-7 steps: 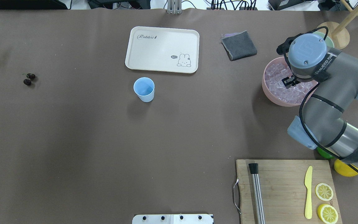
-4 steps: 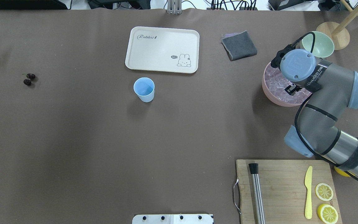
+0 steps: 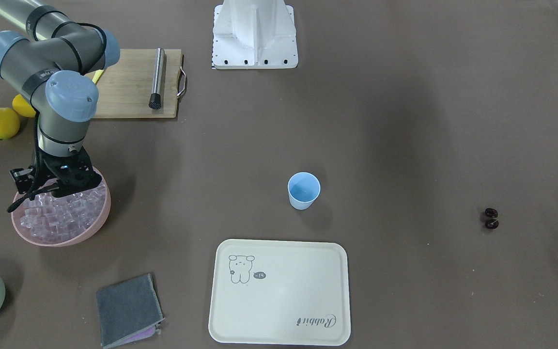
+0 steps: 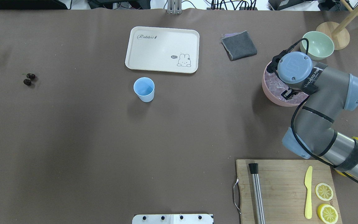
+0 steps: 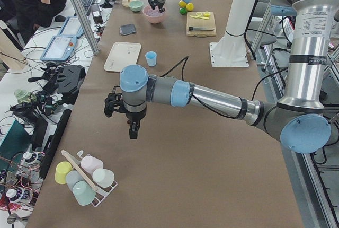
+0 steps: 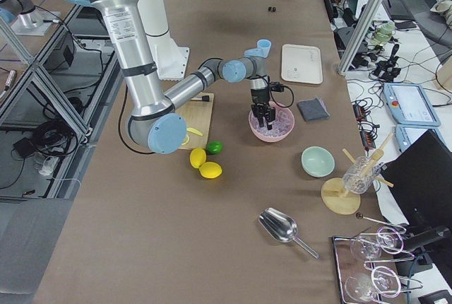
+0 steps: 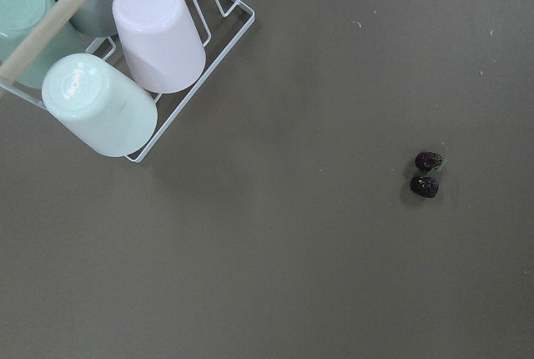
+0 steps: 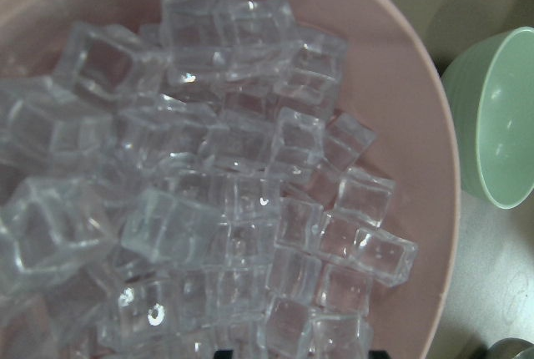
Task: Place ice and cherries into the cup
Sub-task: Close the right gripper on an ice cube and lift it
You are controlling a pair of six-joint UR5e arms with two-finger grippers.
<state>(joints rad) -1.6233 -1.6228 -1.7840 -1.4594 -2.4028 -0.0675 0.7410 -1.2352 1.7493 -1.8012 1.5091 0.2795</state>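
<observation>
Since a second ago my right arm has drawn back and dropped. The wrist now sits low over the pink bowl (image 4: 267, 91), uncovering the pale green bowl (image 4: 317, 46) behind it. My right gripper (image 3: 60, 190) slants down, its tips at the ice (image 8: 234, 209), jaws parted with no cube between them. The ice lies heaped in the pink bowl. The cup (image 4: 144, 89) stands upright and empty near the middle of the desk (image 4: 73, 140), just beside the cream tray (image 4: 162, 49) and well apart from the ice. The cherries (image 7: 426, 174) lie together far over on my left, where my left gripper (image 5: 133, 131) hangs above the desk — parted or clenched, I cannot tell.
</observation>
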